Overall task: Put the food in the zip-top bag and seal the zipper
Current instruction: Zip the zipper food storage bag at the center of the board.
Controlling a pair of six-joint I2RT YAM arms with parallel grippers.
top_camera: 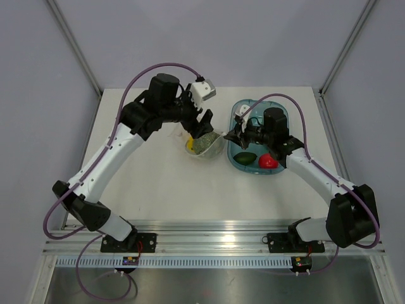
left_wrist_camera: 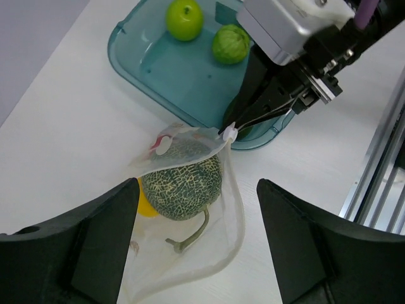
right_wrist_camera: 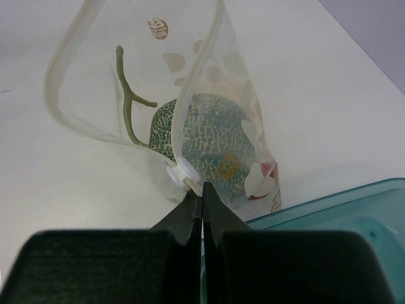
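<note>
The zip-top bag (top_camera: 207,144) stands open on the table just left of the tray. Inside it are the grey-green netted ball (left_wrist_camera: 181,185) with its stem and a yellow piece (left_wrist_camera: 145,206). My left gripper (left_wrist_camera: 196,253) is open and empty, its fingers spread above the bag's mouth. My right gripper (right_wrist_camera: 202,188) is shut on the bag's corner, by a white tab at the end of the zipper (right_wrist_camera: 58,73). The ball also shows in the right wrist view (right_wrist_camera: 202,142). A dark green piece (top_camera: 245,157) and a red piece (top_camera: 268,161) lie in the tray. Two bright green pieces (left_wrist_camera: 184,19) lie at its far end.
The rigid translucent blue tray (top_camera: 278,114) sits right of the bag, under my right arm; its rim shows in the right wrist view (right_wrist_camera: 329,206). An aluminium rail (top_camera: 209,228) runs along the table's near edge. Grey walls enclose the back and sides.
</note>
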